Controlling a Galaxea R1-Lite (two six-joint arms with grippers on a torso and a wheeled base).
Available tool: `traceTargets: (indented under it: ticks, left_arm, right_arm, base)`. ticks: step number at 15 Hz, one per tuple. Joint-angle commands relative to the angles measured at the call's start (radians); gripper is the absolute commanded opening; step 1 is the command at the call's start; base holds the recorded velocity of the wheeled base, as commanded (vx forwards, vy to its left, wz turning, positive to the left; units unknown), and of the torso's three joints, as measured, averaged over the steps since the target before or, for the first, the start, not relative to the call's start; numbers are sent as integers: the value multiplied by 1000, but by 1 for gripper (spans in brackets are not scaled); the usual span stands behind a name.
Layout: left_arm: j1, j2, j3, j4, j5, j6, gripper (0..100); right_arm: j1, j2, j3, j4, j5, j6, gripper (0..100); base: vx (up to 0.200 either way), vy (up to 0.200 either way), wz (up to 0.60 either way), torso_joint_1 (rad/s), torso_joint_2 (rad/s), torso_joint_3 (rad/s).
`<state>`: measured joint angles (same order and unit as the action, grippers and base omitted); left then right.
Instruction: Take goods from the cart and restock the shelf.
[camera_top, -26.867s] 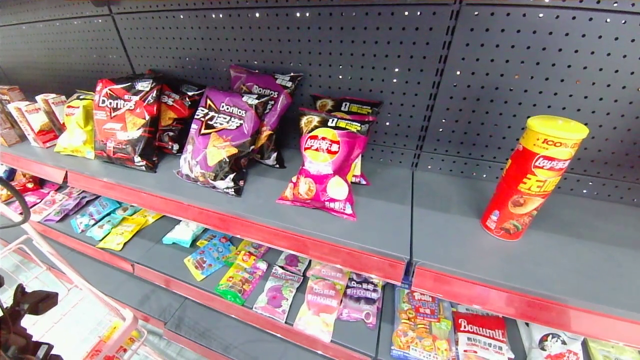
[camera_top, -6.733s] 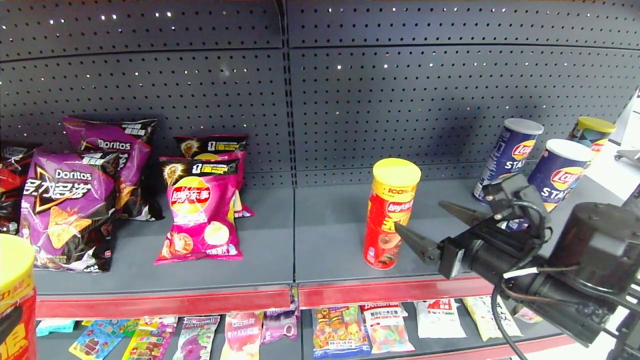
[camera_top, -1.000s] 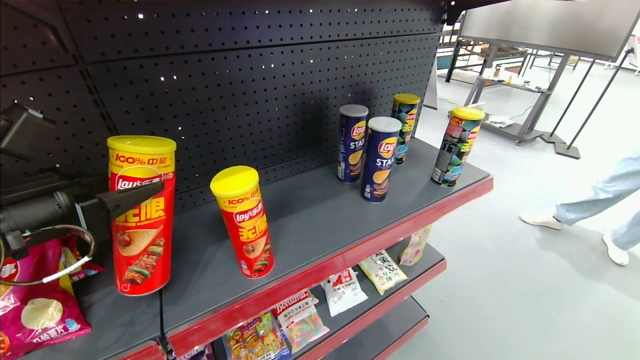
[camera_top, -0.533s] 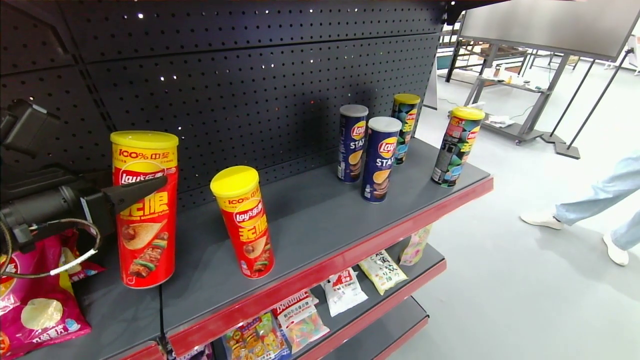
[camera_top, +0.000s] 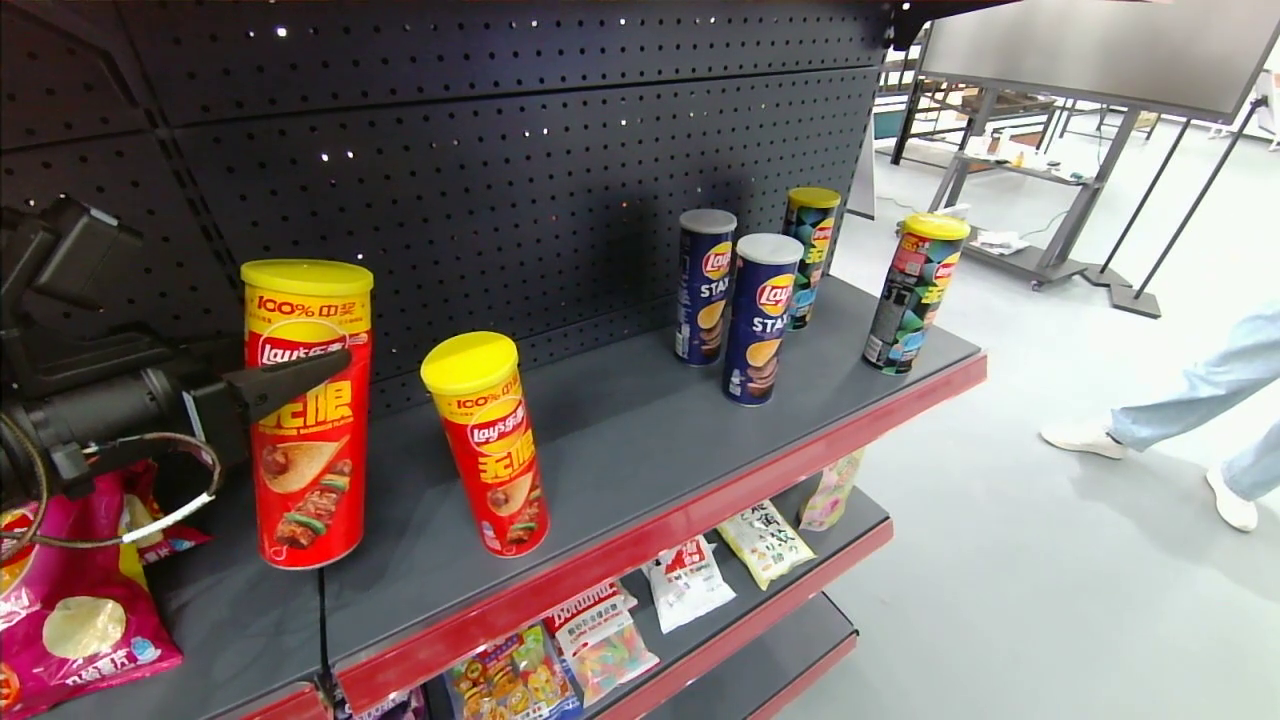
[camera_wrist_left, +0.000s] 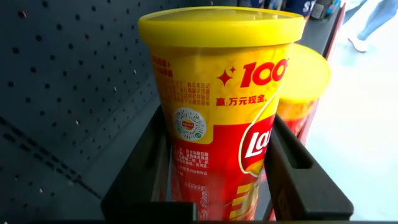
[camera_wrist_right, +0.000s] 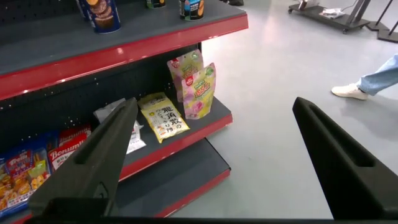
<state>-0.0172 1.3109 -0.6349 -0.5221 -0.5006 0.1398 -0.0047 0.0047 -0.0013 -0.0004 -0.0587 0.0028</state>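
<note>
My left gripper (camera_top: 318, 378) is shut on a red chip can with a yellow lid (camera_top: 310, 420), gripping it just below the lid. The can stands upright over the grey shelf (camera_top: 640, 440), left of a matching red can (camera_top: 487, 445). I cannot tell whether its base touches the shelf. In the left wrist view the held can (camera_wrist_left: 217, 93) sits between the black fingers (camera_wrist_left: 140, 180), with the second can (camera_wrist_left: 311, 81) just behind it. My right gripper (camera_wrist_right: 217, 155) is open and holds nothing, low down in front of the lower shelves.
Two blue cans (camera_top: 705, 285) (camera_top: 762, 318) and two dark patterned cans (camera_top: 812, 255) (camera_top: 915, 292) stand toward the shelf's right end. A pink chip bag (camera_top: 70, 600) lies at the left. Candy packets (camera_wrist_right: 163, 118) fill the lower shelf. A person's legs (camera_top: 1180, 420) are on the floor to the right.
Over the last second my left gripper has carried the red can to the right, closer to the second red can. Before that the head view swung right along the shelf.
</note>
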Motion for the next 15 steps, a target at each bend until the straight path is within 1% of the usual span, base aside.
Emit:
traceTargets:
  ticks: [1, 2, 4, 5, 6, 7, 8, 9, 10, 13, 14, 15]
  left_arm:
    - [-7, 16, 0, -4, 1, -2, 0]
    - [-7, 31, -12, -7, 1, -6, 0]
    - [-7, 62, -25, -64, 1, -8, 0]
    - [-7, 76, -26, -90, -1, -14, 0]
    - [-13, 82, -25, -110, -1, -31, 0]
    - [-23, 84, -25, -118, -1, -40, 0]
    - [-29, 85, -22, -136, -3, -75, 0]
    - [-29, 91, -17, -154, -10, -91, 0]
    - [-29, 108, -9, -185, -27, -98, 0]
    - [-23, 205, 7, -317, -33, -100, 0]
    - [-7, 275, 12, -417, -33, -100, 0]
    - [-4, 309, 7, -452, -32, -100, 0]
  right_arm:
    - [0, -5, 1, 0, 0, 0, 100]
    - [0, -5, 1, 0, 0, 0, 100]
    - [2, -5, 1, 0, 0, 0, 100]
    - [0, -5, 1, 0, 0, 0, 100]
    - [0, -5, 1, 0, 0, 0, 100]
    - [0, -5, 1, 0, 0, 0, 100]
    - [0, -5, 1, 0, 0, 0, 100]
    - [0, -5, 1, 0, 0, 0, 100]
    - [0, -5, 1, 0, 0, 0, 100]
    - [0, -5, 1, 0, 0, 0, 100]
    - [0, -5, 1, 0, 0, 0, 100]
    - [0, -5, 1, 0, 0, 0, 100]
  base:
    - [0, 0, 0, 0, 0, 0]
    - [0, 0, 0, 0, 0, 0]
    - [0, 0, 0, 0, 0, 0]
    - [0, 0, 0, 0, 0, 0]
    - [0, 0, 0, 0, 0, 0]
    - [0, 0, 0, 0, 0, 0]
    - [0, 0, 0, 0, 0, 0]
    - [0, 0, 0, 0, 0, 0]
    - [0, 0, 0, 0, 0, 0]
    - [0, 0, 0, 0, 0, 0]
    - [0, 0, 0, 0, 0, 0]
    - [0, 0, 0, 0, 0, 0]
